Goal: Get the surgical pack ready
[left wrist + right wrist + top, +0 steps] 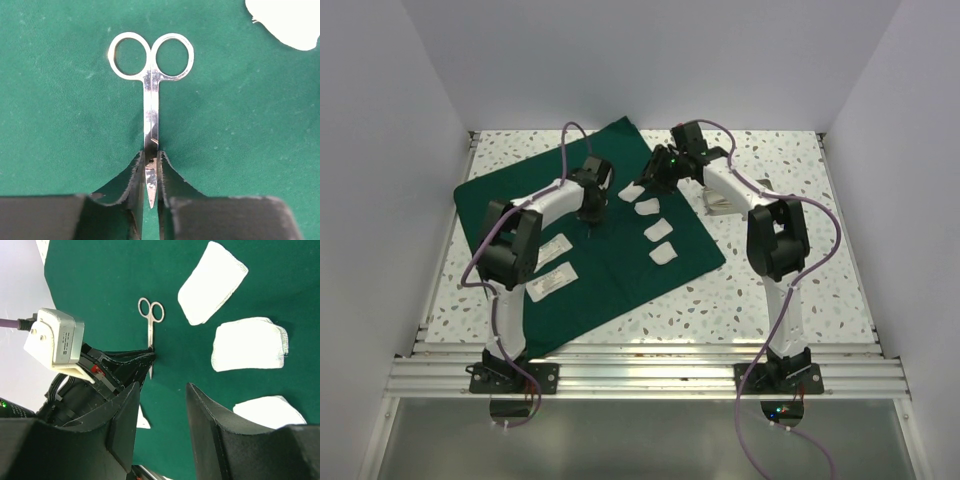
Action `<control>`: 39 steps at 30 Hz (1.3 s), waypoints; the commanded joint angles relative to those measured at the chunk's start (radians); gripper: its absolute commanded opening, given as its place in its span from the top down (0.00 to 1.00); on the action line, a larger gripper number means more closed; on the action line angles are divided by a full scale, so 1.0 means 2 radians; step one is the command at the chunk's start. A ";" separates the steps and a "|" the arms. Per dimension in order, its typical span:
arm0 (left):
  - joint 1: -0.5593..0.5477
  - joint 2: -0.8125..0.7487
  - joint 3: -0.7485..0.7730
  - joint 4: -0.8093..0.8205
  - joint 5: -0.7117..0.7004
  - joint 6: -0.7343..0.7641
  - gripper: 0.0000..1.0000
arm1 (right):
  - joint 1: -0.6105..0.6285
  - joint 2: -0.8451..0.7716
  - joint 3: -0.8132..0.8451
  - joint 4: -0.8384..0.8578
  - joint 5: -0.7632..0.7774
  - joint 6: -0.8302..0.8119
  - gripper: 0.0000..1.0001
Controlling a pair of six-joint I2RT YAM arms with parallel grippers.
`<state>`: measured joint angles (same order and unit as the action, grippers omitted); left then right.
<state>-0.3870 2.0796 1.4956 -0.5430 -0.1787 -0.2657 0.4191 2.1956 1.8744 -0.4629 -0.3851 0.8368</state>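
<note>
— Step in hand?
— The slim steel scissors (151, 107), laid mid-frame on the dark green cloth drape (60, 125), are clamped at the blades by the left gripper (150, 175).
— Next?
— Opening the left gripper and backing away seems called for; the right gripper (162, 390) is held spread and empty.
</note>
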 commanded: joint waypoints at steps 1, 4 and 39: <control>0.003 0.036 -0.018 -0.022 -0.006 0.022 0.87 | 0.005 -0.010 -0.003 0.011 -0.009 0.000 0.54; 0.004 0.032 -0.015 -0.018 0.019 0.025 1.00 | 0.013 0.001 0.000 0.017 -0.013 0.005 0.55; 0.066 -0.022 -0.071 0.028 0.162 0.015 1.00 | 0.067 0.208 0.168 0.117 -0.051 0.069 0.48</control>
<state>-0.2665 2.0224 1.3941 -0.4305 0.1326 -0.2432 0.5423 2.5805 2.1464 -0.2539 -0.4675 0.9833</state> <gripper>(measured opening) 0.032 0.514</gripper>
